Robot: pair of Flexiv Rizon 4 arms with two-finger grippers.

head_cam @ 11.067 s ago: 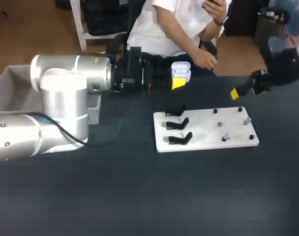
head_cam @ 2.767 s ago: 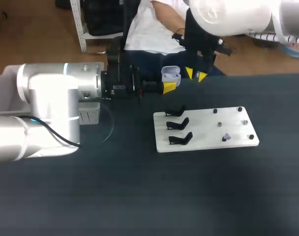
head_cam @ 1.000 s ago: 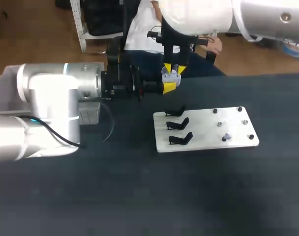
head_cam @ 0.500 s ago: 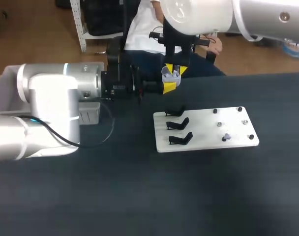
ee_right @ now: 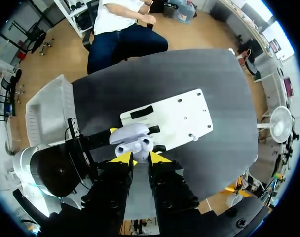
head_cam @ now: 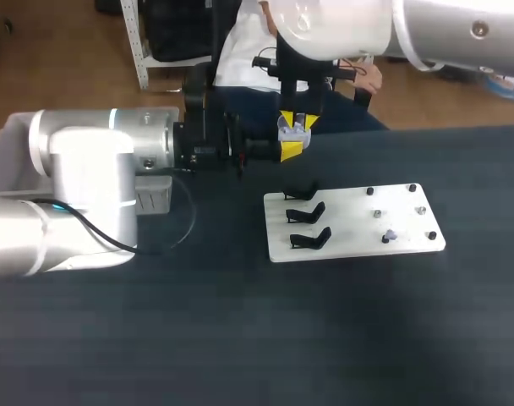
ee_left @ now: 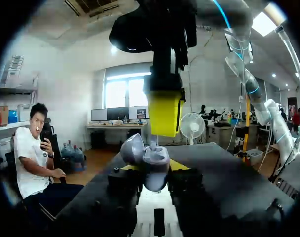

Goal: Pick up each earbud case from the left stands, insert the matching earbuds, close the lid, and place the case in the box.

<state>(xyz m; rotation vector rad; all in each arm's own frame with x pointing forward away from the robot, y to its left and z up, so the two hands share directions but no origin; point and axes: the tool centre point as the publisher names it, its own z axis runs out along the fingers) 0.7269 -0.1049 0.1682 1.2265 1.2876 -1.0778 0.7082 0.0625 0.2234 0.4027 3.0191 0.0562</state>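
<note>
Left jaws are clamped on the open earbud case [head_cam: 292, 131], one finger on each side of its body. They hold it in the air above the far edge of the worktop [head_cam: 240, 338], with the lid tipped back. Right jaws hang straight down over the case, close above its open mouth. They grip an earbud.

The left arm [head_cam: 96, 169] comes in from 9 o'clock and lies level across the worktop. The right arm [head_cam: 367, 21] comes in from 1 o'clock.

From the white board [head_cam: 350, 244] the case is at 11 o'clock, near it but apart. Three black stands [head_cam: 308, 213] sit in a column along the board's 9 o'clock edge. A small lilac earbud [head_cam: 390, 236] rests towards the board's 4 o'clock corner, among dark pegs.

The pale box [head_cam: 8, 148] sits at the worktop's 9 o'clock side, behind the left arm.
</note>
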